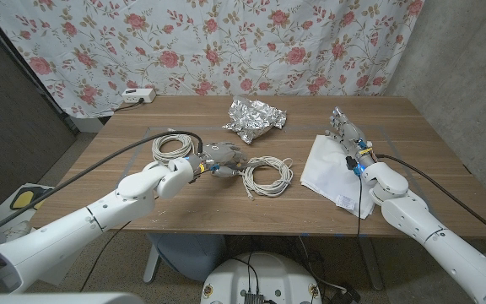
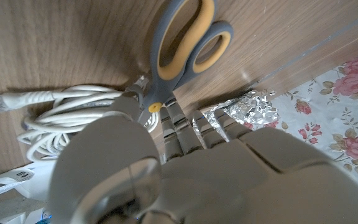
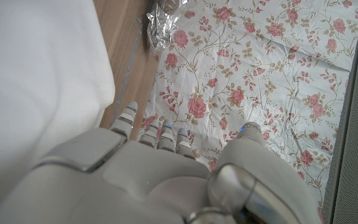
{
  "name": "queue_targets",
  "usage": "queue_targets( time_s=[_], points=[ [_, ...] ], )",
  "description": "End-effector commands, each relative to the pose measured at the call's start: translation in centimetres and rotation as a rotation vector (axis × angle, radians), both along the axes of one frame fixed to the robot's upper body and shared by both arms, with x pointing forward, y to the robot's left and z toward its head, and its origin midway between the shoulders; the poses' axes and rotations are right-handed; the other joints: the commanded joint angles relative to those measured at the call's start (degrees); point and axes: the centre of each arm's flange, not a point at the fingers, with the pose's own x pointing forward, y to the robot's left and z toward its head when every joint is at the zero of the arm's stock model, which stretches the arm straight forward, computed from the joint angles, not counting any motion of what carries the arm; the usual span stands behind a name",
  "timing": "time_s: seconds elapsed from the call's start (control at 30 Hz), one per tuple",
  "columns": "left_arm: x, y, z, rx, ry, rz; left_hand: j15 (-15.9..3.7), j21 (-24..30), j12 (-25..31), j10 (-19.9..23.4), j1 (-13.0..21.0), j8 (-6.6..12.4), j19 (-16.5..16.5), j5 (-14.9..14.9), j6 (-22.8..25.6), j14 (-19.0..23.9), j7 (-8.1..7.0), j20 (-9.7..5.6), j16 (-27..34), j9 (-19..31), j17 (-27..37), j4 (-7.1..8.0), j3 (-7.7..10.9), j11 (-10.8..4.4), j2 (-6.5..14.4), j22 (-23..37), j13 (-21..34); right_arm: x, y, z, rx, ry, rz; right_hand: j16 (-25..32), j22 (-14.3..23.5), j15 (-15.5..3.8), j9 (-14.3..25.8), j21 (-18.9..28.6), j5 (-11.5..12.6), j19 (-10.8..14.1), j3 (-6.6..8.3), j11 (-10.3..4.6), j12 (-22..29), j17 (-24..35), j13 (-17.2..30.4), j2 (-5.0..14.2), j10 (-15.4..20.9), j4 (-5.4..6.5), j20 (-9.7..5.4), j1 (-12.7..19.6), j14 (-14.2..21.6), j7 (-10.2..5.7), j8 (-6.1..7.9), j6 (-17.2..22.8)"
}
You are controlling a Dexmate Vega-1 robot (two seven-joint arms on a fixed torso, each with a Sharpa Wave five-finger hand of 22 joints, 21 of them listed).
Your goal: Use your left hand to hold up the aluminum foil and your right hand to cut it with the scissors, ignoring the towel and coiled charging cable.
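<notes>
The crumpled aluminum foil (image 1: pixel 256 118) lies at the table's far middle, also seen past my left fingers (image 2: pixel 248 109). The scissors (image 2: pixel 185 46), grey handles with yellow lining, lie on the wood with their handles pointing away from my left hand. My left hand (image 1: pixel 221 158) is stretched over their blades, which are hidden under the fingers (image 2: pixel 182 127); I see no grip on them. My right hand (image 1: pixel 348 135) is over the far edge of the white towel (image 1: pixel 334 169), fingers apart and holding nothing.
One white coiled cable (image 1: pixel 267 175) lies just right of my left hand and shows beside the scissors (image 2: pixel 55 118). A second coil (image 1: pixel 175 145) sits to its left. A power strip (image 1: pixel 137 95) is at the far left edge. A floral curtain (image 1: pixel 243 42) hangs behind.
</notes>
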Motion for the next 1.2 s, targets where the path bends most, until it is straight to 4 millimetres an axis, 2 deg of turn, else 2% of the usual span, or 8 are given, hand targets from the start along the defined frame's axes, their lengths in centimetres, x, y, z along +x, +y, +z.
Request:
queue_targets(
  time_s=[0.03,0.4,0.5,0.53,0.63,0.77,0.83,1.2],
  points=[
    [-0.13,-0.09,-0.30,-0.010,-0.009,-0.007,-0.95,0.3,0.5,1.2,1.1,0.38,0.8,0.3,1.1,1.9,-0.14,-0.12,0.5,0.2,0.3,-0.32,0.29,0.04,0.1,0.1,0.3,-0.08,-0.02,0.00,-0.001,0.006,0.000,0.3,0.2,0.02,0.3,0.3,-0.1,-0.2,0.21,0.16,0.3,0.2,0.0,0.11,0.1,0.08,0.07,-0.2,-0.7,-0.23,0.20,0.1],
    [-0.25,-0.02,-0.61,-0.018,-0.014,-0.010,-1.40,0.3,1.1,2.9,1.8,0.44,1.2,0.3,2.5,2.8,0.04,0.07,0.5,0.2,0.4,-0.25,0.15,0.01,0.6,0.1,0.6,-0.14,0.03,-0.14,-0.003,0.005,-0.001,0.3,0.2,-0.06,0.3,0.3,0.0,-0.2,0.33,0.27,0.3,0.2,0.0,0.12,0.1,-0.01,0.02,-0.2,-0.7,-0.22,0.18,0.0],
    [-0.27,-0.06,-0.80,-0.014,-0.022,-0.007,-1.73,0.2,1.3,3.5,4.1,0.09,1.5,0.5,2.7,3.8,0.01,0.42,0.5,0.3,0.3,-0.95,1.05,-0.08,1.5,0.1,0.8,-0.13,0.09,-0.20,-0.004,0.005,0.001,0.3,0.2,0.00,0.3,0.3,0.0,-0.2,0.37,0.16,0.3,0.2,0.0,0.11,0.1,-0.05,0.00,-0.1,-0.7,-0.25,0.18,0.0],
    [-0.27,-0.06,-0.80,-0.014,-0.023,-0.007,-1.77,0.2,1.3,3.5,5.9,-0.18,1.5,0.8,2.7,4.2,0.06,0.56,0.4,0.3,0.2,-1.37,1.79,-0.12,1.9,0.1,1.0,-0.13,0.09,-0.20,-0.004,0.005,0.001,0.3,0.2,-0.02,0.3,0.3,0.0,-0.2,0.37,0.15,0.3,0.2,0.0,0.11,0.1,-0.05,0.00,-0.1,-0.7,-0.24,0.18,0.0],
    [-0.25,-0.07,-0.94,-0.016,-0.033,-0.006,-2.04,0.1,1.7,4.1,8.3,-0.61,1.7,1.2,2.7,4.7,-0.02,0.73,0.3,0.4,0.3,-1.42,2.62,-0.14,2.2,0.0,1.5,-0.12,0.11,-0.19,0.005,0.010,-0.002,0.3,0.2,-0.10,0.3,0.3,0.0,-0.2,0.40,0.14,0.3,0.2,0.0,0.11,0.0,-0.08,0.01,-0.1,-0.7,-0.22,0.17,0.0],
    [-0.35,0.09,-0.97,-0.034,-0.055,-0.019,-2.43,0.2,3.6,6.7,9.6,-0.67,2.3,1.0,4.5,6.3,-0.12,0.73,1.1,0.6,1.1,-0.50,1.98,-0.16,2.5,0.0,2.8,-0.09,0.15,-0.13,-0.001,0.007,-0.003,0.3,0.2,-0.05,0.3,0.3,0.0,-0.2,0.46,0.11,0.3,0.2,0.0,0.14,0.0,-0.12,0.02,-0.1,-0.7,-0.23,0.17,0.0],
    [-0.36,0.13,-0.91,-0.039,-0.060,-0.020,-2.63,0.2,4.5,7.8,10.5,-0.54,2.7,0.9,5.6,7.1,-0.47,0.55,1.4,0.6,1.4,-0.56,1.78,-0.15,2.5,0.0,3.4,-0.07,0.17,-0.10,-0.001,0.007,-0.002,0.3,0.2,-0.11,0.3,0.3,0.0,-0.2,0.49,0.10,0.3,0.2,0.0,0.15,0.0,-0.13,0.02,-0.1,-0.7,-0.24,0.18,0.0],
    [-0.60,0.58,-0.78,-0.080,-0.096,-0.040,-3.11,0.3,6.2,9.0,13.2,-0.01,3.8,0.5,9.4,9.9,-0.10,0.04,2.6,0.8,2.3,-0.68,0.94,-0.15,2.4,0.0,5.0,-0.01,0.12,-0.01,0.000,0.005,-0.005,0.3,0.2,-0.06,0.3,0.4,0.0,-0.1,0.63,0.10,0.3,0.2,0.0,0.21,0.0,-0.20,-0.06,-0.1,-0.7,-0.08,0.18,0.0]
  ],
)
